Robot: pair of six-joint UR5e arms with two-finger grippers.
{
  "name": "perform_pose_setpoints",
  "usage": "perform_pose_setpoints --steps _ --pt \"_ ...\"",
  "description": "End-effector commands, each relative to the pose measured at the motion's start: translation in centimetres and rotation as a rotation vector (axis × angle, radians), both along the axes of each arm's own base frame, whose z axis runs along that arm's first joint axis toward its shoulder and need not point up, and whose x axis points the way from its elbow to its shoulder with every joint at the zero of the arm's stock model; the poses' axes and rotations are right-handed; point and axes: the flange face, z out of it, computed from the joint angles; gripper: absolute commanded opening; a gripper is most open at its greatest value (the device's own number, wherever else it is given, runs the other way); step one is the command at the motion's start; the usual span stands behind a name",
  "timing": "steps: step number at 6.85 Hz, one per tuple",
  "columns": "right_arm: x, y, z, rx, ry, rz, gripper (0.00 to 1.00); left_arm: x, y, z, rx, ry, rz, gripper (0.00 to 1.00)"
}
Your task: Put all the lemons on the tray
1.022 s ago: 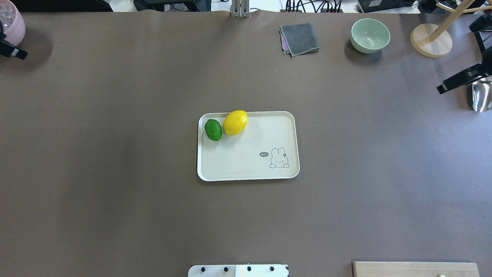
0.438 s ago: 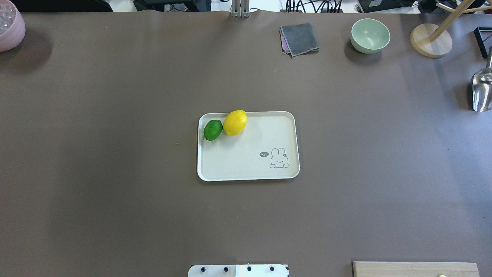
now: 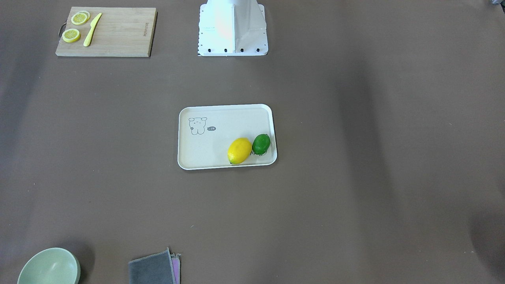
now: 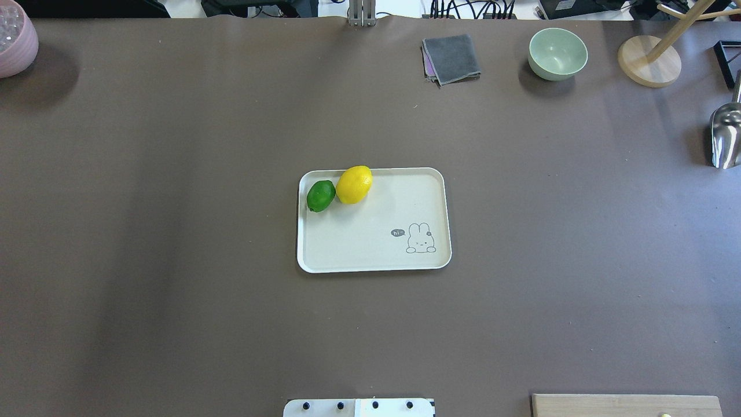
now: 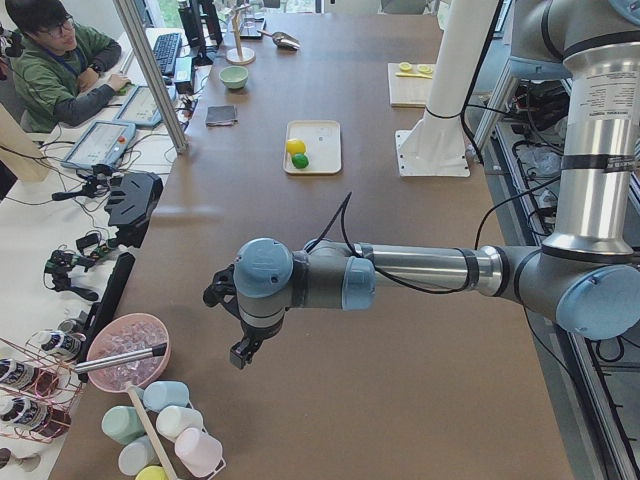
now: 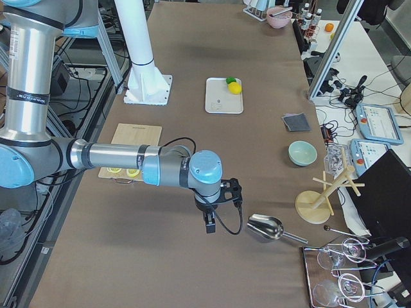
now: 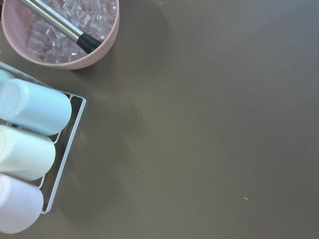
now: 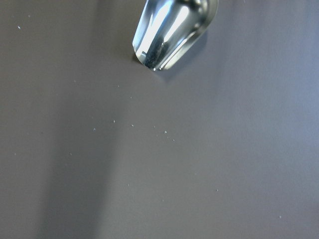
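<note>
The bright yellow lemon and the smaller green lemon lie side by side, touching, in the far left corner of the cream tray. In the front-facing view both the yellow lemon and the green lemon sit inside the tray's rim. My left gripper shows only in the exterior left view, far from the tray near the pink bowl. My right gripper shows only in the exterior right view, beside the metal scoop. I cannot tell whether either is open or shut.
A wooden cutting board with lemon slices and a yellow knife lies near the robot base. A green bowl, grey cloth, wooden stand, metal scoop and pink bowl line the table's far edge and ends.
Both grippers have drawn out of the overhead view at its left and right edges. The green lemon has turned slightly on the tray.
</note>
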Motion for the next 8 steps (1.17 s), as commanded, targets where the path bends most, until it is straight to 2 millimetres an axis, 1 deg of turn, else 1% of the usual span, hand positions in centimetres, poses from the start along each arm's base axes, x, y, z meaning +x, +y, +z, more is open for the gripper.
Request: perform_pose_setpoints --steps 1,2,3,4,5,6,8 --pt "-0.1 0.8 1.2 -0.027 -0.010 -0.001 1.00 -0.1 1.7 1.6 -0.112 -0.011 -0.063 0.99" --pt "-0.2 0.5 0.9 -0.021 -0.025 0.001 1.00 0.1 0.9 0.4 -0.229 0.033 -0.151 0.99" --pt "-0.4 0.5 0.8 -0.020 -0.045 0.001 1.00 0.3 1.1 -0.6 -0.303 0.080 -0.236 0.99" --pt "-0.4 0.6 0.8 -0.019 -0.048 0.000 1.00 0.7 1.2 -1.5 -0.329 0.129 -0.260 0.99" --pt "-0.3 0.7 0.9 -0.019 -0.048 0.000 1.00 1.0 1.0 -1.8 -0.362 0.142 -0.296 0.99" --pt "-0.4 0.8 0.8 -0.017 -0.048 -0.002 1.00 2.4 0.6 -2.0 -0.359 0.137 -0.271 0.99" --pt "-0.4 0.8 0.8 -0.017 -0.057 0.000 1.00 6.6 -1.2 -3.3 -0.377 0.135 -0.282 0.99"
